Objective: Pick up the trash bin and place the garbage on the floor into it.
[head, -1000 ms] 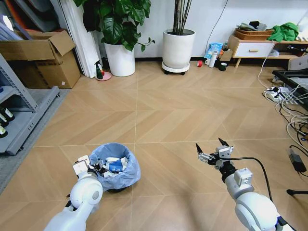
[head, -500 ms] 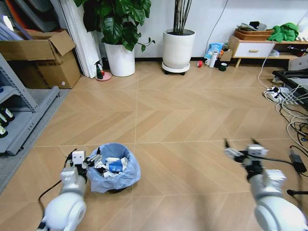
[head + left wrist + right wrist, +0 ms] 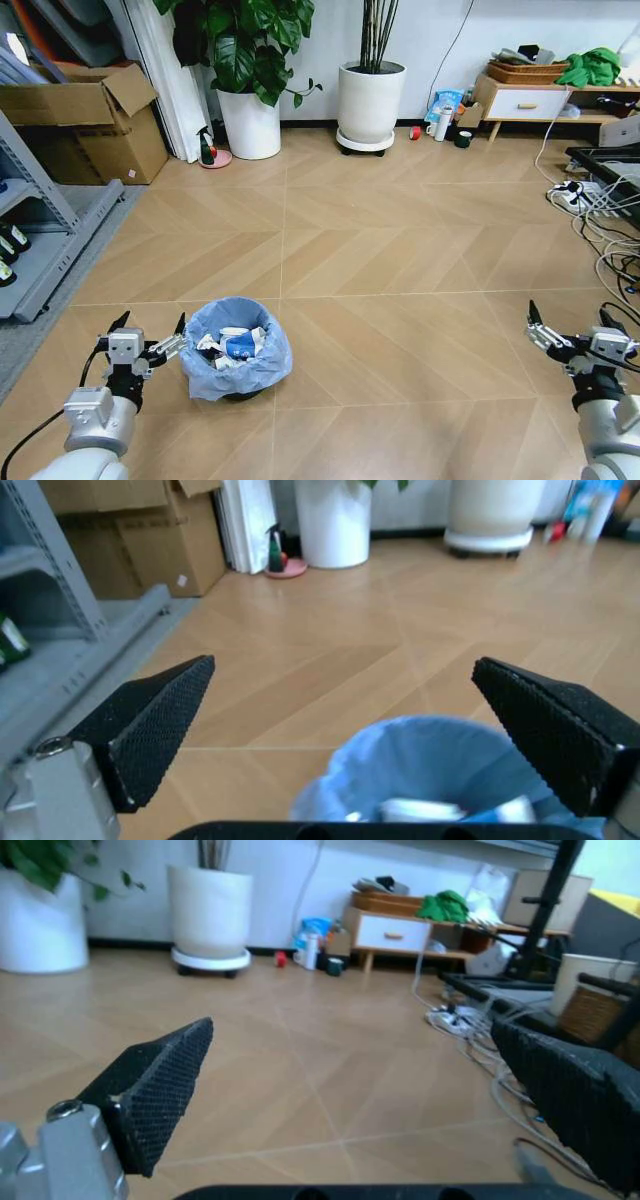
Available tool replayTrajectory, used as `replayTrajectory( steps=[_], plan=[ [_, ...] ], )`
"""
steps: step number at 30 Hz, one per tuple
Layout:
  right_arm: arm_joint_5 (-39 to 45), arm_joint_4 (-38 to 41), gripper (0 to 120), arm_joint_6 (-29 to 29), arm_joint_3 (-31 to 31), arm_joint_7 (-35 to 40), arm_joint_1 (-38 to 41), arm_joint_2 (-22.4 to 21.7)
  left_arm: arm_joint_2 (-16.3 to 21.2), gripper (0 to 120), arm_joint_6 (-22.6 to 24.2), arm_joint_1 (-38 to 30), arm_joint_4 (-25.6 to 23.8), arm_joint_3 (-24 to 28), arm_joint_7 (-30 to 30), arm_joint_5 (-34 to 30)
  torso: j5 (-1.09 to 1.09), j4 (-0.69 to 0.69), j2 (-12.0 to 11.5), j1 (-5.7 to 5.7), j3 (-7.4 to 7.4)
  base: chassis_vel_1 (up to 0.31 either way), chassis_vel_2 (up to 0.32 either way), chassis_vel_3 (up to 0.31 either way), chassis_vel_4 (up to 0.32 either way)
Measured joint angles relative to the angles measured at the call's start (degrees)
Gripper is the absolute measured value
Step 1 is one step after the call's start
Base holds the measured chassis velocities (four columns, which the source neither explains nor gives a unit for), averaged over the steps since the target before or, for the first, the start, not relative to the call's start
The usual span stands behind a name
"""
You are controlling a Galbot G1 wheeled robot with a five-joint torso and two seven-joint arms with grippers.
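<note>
The trash bin [image 3: 240,372], lined with a crinkled light-blue bag, stands upright on the chevron wood floor [image 3: 380,250] at the lower left of the head view. Garbage [image 3: 233,343] lies inside it: white wads and a blue-white piece. My left gripper [image 3: 153,322] hovers just left of the bin, open and holding nothing. In the left wrist view the left gripper [image 3: 342,664] has its black fingers [image 3: 150,727] spread wide, with the bin [image 3: 400,754] below them. My right gripper [image 3: 568,315] is open and holding nothing over bare floor at the far right. The right wrist view shows the right gripper [image 3: 350,1027] above bare boards.
A metal shelf [image 3: 40,235] and a cardboard box [image 3: 85,120] stand at the left. Two white plant pots [image 3: 370,100] stand at the back wall, with a green spray bottle [image 3: 206,147] and a red tape roll [image 3: 414,132] nearby. Cables [image 3: 600,225] trail at the right.
My left gripper has drawn back from the bin's rim to its left side. My right gripper has swung out from mid-floor to the far right. The bin has stayed put.
</note>
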Motion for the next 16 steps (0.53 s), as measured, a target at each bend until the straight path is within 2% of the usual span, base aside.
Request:
replayTrajectory(
  steps=[5,7,11,14,16],
  plan=[
    [0.16,2.74,100,2.93,-0.78,-2.87,-1.59,4.01,-2.93,100,-0.34,0.59,-2.55,0.42,-0.53,-7.07,0.00,-0.01,0.00,0.00,0.00,0.000,0.000,0.000,0.000],
    [0.11,4.81,100,3.73,-1.35,-3.63,-2.65,6.31,-4.47,100,-1.28,1.20,-3.36,1.35,-1.22,-5.61,-0.01,0.00,0.00,0.00,0.00,0.000,0.000,0.000,0.000],
    [-1.01,6.24,100,5.79,-1.13,-5.40,-4.12,8.33,-5.21,100,-2.65,2.41,-3.62,1.93,-1.07,-2.23,0.00,0.01,0.00,0.00,0.00,0.000,0.000,0.000,0.000],
    [-1.00,7.03,100,7.34,-1.23,-5.94,-5.34,9.77,-5.35,100,-3.30,3.24,-3.93,3.00,-1.17,-4.24,-0.01,0.00,0.00,0.00,0.00,0.000,0.000,0.000,0.000],
    [-0.64,7.68,100,9.71,-1.92,-6.52,-6.87,11.34,-5.34,100,-6.15,3.50,-3.72,4.16,-0.93,-6.56,0.00,-0.01,0.00,0.00,0.00,0.000,0.000,0.000,0.000]
  ],
)
